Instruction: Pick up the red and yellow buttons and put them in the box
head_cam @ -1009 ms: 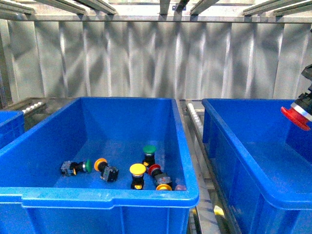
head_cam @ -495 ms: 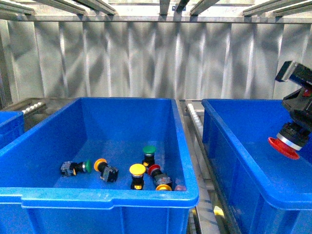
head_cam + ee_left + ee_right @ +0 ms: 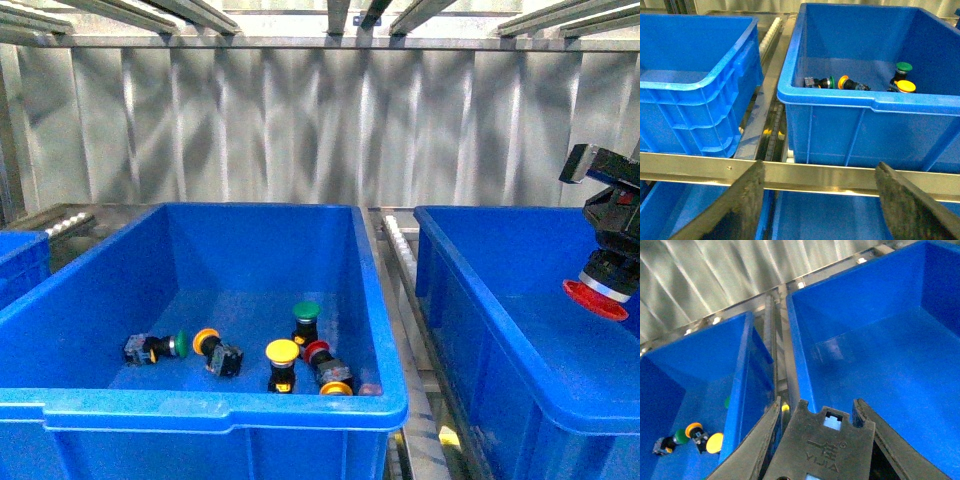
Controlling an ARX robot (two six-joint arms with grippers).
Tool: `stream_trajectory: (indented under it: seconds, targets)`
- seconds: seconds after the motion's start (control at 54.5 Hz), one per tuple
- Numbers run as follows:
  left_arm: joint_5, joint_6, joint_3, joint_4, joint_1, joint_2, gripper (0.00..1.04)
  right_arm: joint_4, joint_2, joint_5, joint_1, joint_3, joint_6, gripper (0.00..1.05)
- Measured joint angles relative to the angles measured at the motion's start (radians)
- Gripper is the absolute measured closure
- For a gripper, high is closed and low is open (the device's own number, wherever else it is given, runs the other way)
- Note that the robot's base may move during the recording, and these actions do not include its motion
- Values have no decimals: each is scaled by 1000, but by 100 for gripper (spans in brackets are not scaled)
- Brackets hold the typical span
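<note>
My right gripper is shut on the red button, cap down, above the inside of the right-hand blue box. In the right wrist view the button's black body sits between the fingers, with the box floor beyond. The middle bin holds a yellow button, a red button, an orange-yellow one and another yellow cap. My left gripper is open and empty, low in front of the middle bin.
Two green-capped buttons lie among the others. A third blue bin stands at the left. A metal rail crosses in front of the bins, with roller tracks between them. A corrugated metal wall stands behind.
My right gripper came in from the right edge with the red button, dropped lower over the right box, then shifted slightly back to the right. The buttons in the middle bin have not moved.
</note>
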Motion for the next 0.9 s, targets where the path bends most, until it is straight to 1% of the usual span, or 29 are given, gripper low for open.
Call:
stream_trajectory:
  seconds: [0.018,0.128,0.183,0.238,0.349,0.514,0.66,0.77,0.899]
  targets:
    - [0,0,0,0,0,0,32,3,2,0,0,1,-8,70]
    - [0,0,0,0,0,0,12,26,10,-10,-3,20,-66,70]
    - [0,2,0,0,0,0,6,30,14,-18,-6,30,-84,70]
    - [0,2,0,0,0,0,8,34,18,-27,-7,38,-107,70]
    - [0,2,0,0,0,0,8,36,27,-47,-15,48,-127,70]
    - [-3,2,0,0,0,0,8,22,38,-59,-67,52,-110,70]
    - [-3,2,0,0,0,0,8,23,36,-63,-94,52,-82,70]
    - [-1,2,0,1,0,0,8,23,35,-69,-169,52,-57,70]
    - [-1,2,0,2,0,0,8,23,35,-99,-238,54,-34,70]
